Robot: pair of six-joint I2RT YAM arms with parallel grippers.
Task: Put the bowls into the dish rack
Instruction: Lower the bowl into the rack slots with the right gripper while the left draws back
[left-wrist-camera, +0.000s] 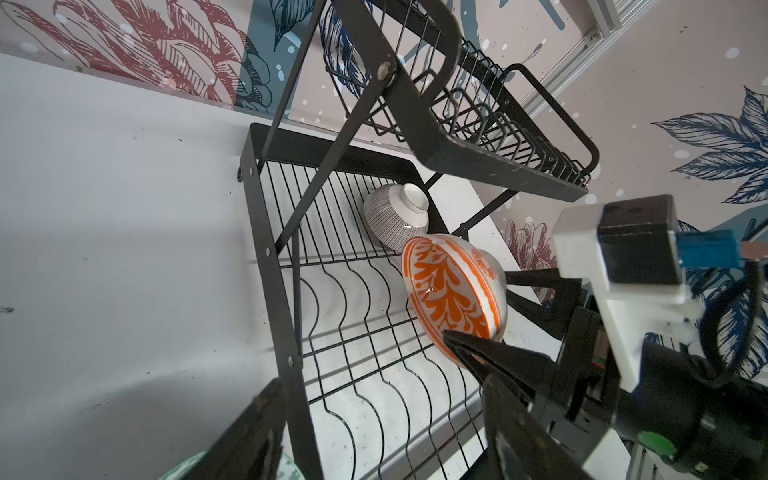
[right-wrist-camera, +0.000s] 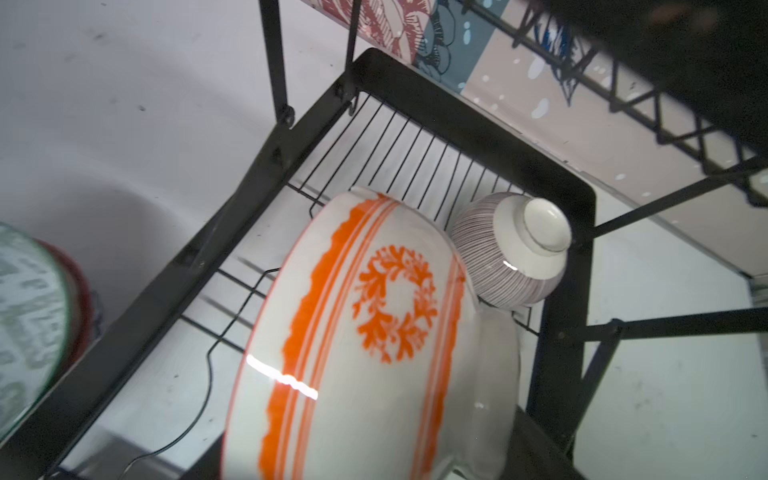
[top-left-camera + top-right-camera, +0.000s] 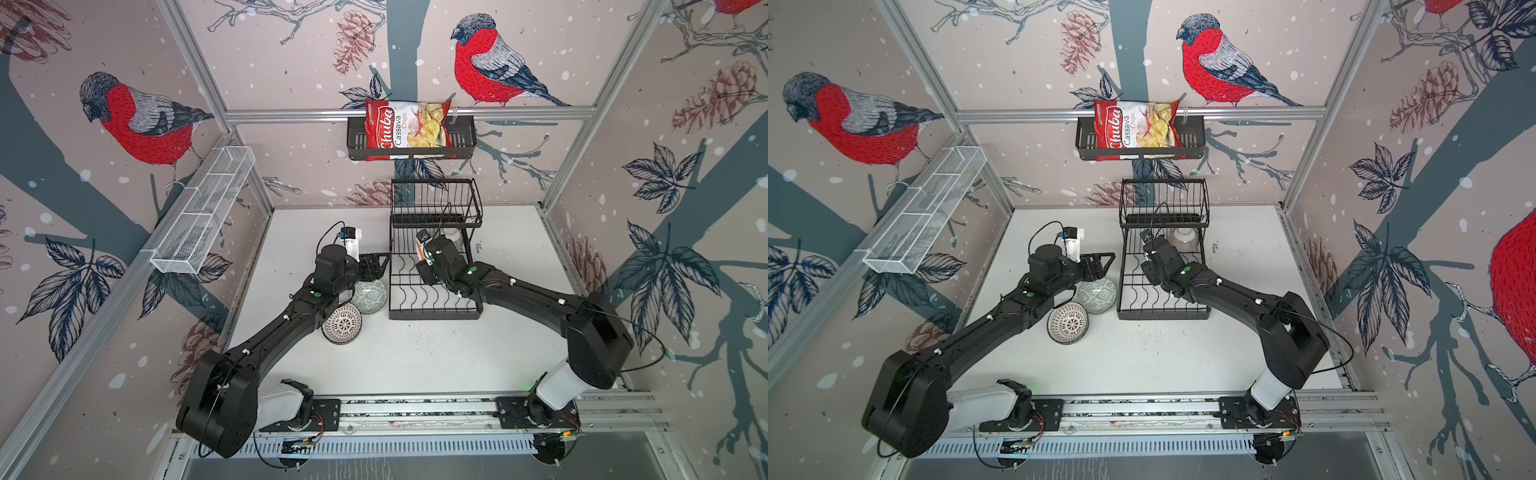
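The black dish rack [image 3: 434,316] stands at the back middle of the table. My right gripper [image 3: 423,261] is shut on an orange floral bowl [image 2: 365,353], held tilted on edge over the rack's lower wavy wires [image 1: 374,332]. A grey-striped bowl [image 1: 395,216] lies upside down in the rack's far corner, just beyond it. My left gripper [image 3: 380,266] is open and holds nothing, just outside the rack's left frame. Below it on the table sits a grey-green geometric bowl [image 3: 371,296], and a black-white dotted bowl [image 3: 342,328] leans against it.
The rack's upper basket tier [image 3: 436,199] overhangs the back of the lower tier. A black slotted shelf [image 3: 461,145] on the back wall holds a chips bag [image 3: 405,124]. A white mesh basket [image 3: 203,216] hangs on the left wall.
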